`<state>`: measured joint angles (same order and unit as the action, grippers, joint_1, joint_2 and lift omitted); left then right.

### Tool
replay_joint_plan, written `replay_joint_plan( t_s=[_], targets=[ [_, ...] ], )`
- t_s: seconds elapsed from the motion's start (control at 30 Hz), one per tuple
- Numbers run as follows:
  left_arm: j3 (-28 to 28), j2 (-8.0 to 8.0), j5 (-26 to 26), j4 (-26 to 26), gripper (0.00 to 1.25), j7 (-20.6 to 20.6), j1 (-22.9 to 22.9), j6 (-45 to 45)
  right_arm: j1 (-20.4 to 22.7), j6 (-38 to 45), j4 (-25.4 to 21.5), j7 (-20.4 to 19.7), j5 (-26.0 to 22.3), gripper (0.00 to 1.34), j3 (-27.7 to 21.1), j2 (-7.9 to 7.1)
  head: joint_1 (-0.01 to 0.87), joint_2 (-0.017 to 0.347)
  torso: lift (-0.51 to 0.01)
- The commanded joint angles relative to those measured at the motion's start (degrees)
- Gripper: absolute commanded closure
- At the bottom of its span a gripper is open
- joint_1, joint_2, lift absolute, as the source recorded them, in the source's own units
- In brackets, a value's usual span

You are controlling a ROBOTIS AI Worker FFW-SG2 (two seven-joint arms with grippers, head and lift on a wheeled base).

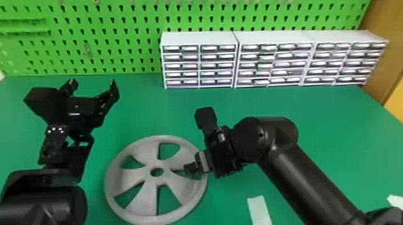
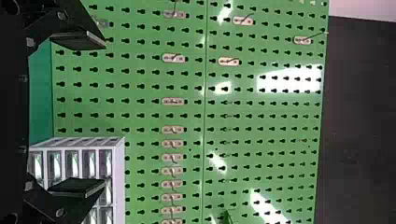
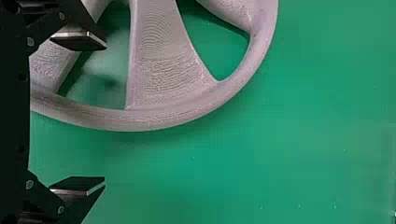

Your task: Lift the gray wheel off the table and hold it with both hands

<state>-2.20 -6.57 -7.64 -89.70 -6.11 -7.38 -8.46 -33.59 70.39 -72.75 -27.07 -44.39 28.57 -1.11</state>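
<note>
The gray wheel (image 1: 143, 199) lies flat on the green table, left of centre in the head view. My left gripper (image 1: 92, 85) is raised behind and left of the wheel, its fingers apart with nothing between them; in the left wrist view the left gripper (image 2: 78, 114) faces the pegboard. My right gripper (image 1: 197, 139) is over the wheel's right side, one finger above the spokes and the other beyond the rim. The right wrist view has the right gripper (image 3: 78, 114) open, with the rim of the wheel (image 3: 154, 119) running between its fingers' lines, not gripped.
White drawer cabinets (image 1: 199, 61) stand along the back of the table (image 1: 140, 112) before a green pegboard (image 1: 127, 23). A pale strip (image 1: 260, 211) lies near the front, right of the wheel. Another pale piece (image 1: 402, 204) is at the right edge.
</note>
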Motion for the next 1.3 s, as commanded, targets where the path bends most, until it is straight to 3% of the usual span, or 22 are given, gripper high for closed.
replay_joint_plan(
  t_s=[0.0,0.33,0.5,0.67,0.77,0.87,1.0,1.27],
  targets=[
    [0.1,-0.02,-0.1,-0.1,0.23,0.0,0.0,-0.1,0.0,-1.1,0.7,0.0,1.2,0.31,1.1,0.23,0.711,0.015,-0.098],
    [0.2,-0.02,-0.1,-0.2,0.23,0.1,0.0,-0.1,-0.1,-1.4,0.9,0.0,1.7,0.37,1.0,0.23,0.711,0.015,-0.098],
    [0.2,-0.02,-0.1,-0.2,0.23,0.1,0.0,-0.2,0.0,-0.8,0.9,0.0,2.0,0.65,1.0,0.23,0.711,0.015,-0.098],
    [0.2,-0.02,-0.2,-0.3,0.23,0.1,0.0,-0.2,-0.1,0.3,0.9,0.0,2.5,0.75,1.1,0.23,0.711,0.015,-0.098],
    [0.2,-0.02,-0.2,-0.3,0.23,0.1,0.0,-0.4,-0.3,1.1,0.9,0.0,2.7,0.89,1.1,0.23,0.711,0.015,-0.098],
    [0.1,-0.02,-0.4,-0.3,0.23,0.1,0.0,-0.6,-0.5,1.4,0.9,0.0,2.9,0.9,1.1,0.23,0.711,0.015,-0.098],
    [0.2,-0.02,-0.4,-0.3,0.23,0.1,0.0,-0.8,-0.8,1.8,0.9,0.0,3.3,1.24,1.1,0.32,0.711,0.015,-0.098],
    [0.2,-0.02,-0.4,-0.3,0.23,0.2,-0.1,-0.8,-0.9,1.8,0.9,0.0,3.8,1.25,1.2,0.32,0.711,0.015,-0.098]
  ],
)
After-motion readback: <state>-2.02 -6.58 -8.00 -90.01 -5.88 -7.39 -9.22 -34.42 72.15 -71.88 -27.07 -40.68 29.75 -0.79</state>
